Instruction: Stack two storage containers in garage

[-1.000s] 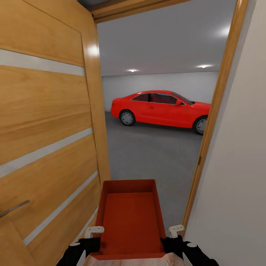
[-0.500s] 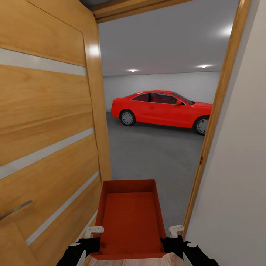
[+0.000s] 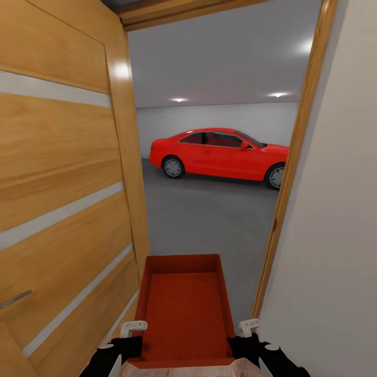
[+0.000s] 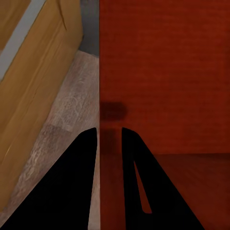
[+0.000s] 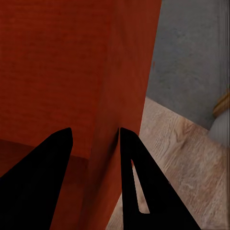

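Head view puts us at a doorway, carrying one bin (image 3: pixel 183 309) low in front of us. Our left claw (image 3: pixel 125 340) sits on the bin's left wall near its close end, and our right claw (image 3: pixel 250 339) sits on its right wall opposite, so the bin hangs between the two. It is open-topped and orange-red, with its long side running away from us toward the garage.

Left of the left claw stands the open wooden door (image 3: pixel 63 183), its pale stripes running across it and a handle (image 3: pixel 14 299) low down. Right of the right claw we see the door frame (image 3: pixel 285 183) and a beige wall (image 3: pixel 335 235). Ahead, beyond the bin's far end, lies the grey floor (image 3: pixel 209 220), and well beyond that a red car (image 3: pixel 217 154) stands side-on before a white wall (image 3: pixel 220 118).

From the left wrist we see the left claw (image 4: pixel 109 139) narrowed onto the thin bin wall (image 4: pixel 108 158), one finger outside and one inside, with wood planks (image 4: pixel 72 115) and the door (image 4: pixel 28 81) on the outer side. From the right wrist the right claw (image 5: pixel 96 139) likewise straddles the bin wall (image 5: pixel 103 158), gripping it; on the outer side we see planks (image 5: pixel 177 148) and, past them, grey floor (image 5: pixel 187 52).
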